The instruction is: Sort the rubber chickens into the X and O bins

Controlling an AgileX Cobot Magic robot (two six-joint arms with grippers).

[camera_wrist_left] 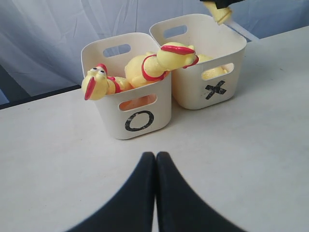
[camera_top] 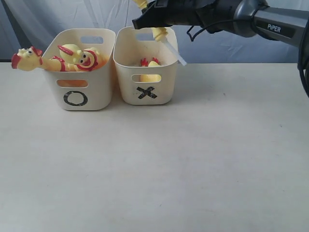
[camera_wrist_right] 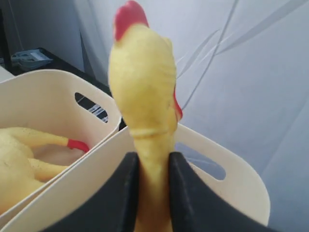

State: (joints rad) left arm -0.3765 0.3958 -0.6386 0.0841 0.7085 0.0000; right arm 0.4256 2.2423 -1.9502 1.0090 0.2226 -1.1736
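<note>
Cream plastic walls of the O bin (camera_top: 99, 92) on the left hold a pile of rubber chickens (camera_top: 77, 55), one with its head (camera_top: 26, 58) hanging out past the left rim, so that side looks dealt with. Just beside it on the right, the X bin (camera_top: 128, 96) already has a chicken body (camera_top: 150, 64) inside, with red bits above the rim and yellow showing through the slot handle. Over the X bin's back rim the right claw (camera_wrist_right: 153, 166) pinches a yellow chicken piece (camera_wrist_right: 142, 82) with a red tip, held in the air and not yet let go; its arm reaches in from the right. The left claw (camera_wrist_left: 155, 166) hangs high over the counter (camera_top: 203, 159) in front of the bins, its fingers pressed together on nothing. No other chicken shows on the counter, so I judge the sort nearly finished, with this piece seemingly the last to drop. As for room, the overhanging head could be knocked by anything passing that left rim. The two bins leave hardly any gap between them. The held piece has open air beneath it down into the X bin. To the right and front the counter lies wide and bare.
</note>
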